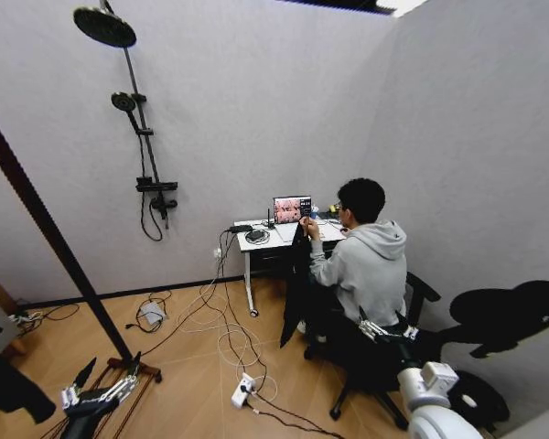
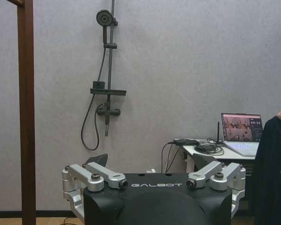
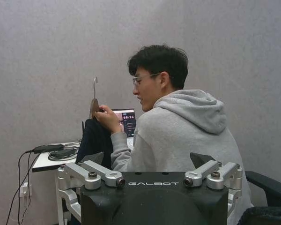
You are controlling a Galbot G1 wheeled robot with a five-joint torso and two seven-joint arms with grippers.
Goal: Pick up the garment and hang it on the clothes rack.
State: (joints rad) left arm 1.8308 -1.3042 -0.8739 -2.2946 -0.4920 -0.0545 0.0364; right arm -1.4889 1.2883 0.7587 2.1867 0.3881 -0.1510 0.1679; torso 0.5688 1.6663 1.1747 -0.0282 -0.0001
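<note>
Beside the desk (image 1: 256, 245), a seated person's hand (image 3: 104, 118) holds the garment (image 1: 296, 293) up by its hanger (image 3: 93, 104); the dark cloth hangs down the desk's front toward the floor. Left of the desk, well apart, stands the rack (image 1: 46, 229), one upright leaning across. Left gripper (image 1: 96, 389) low at the rack's foot, fingers spread. Right gripper (image 1: 384, 331) low behind the person's chair, well off the garment, fingers spread.

even, soft overhead light — glare above the room's corner; the head view bows at its edges.
</note>
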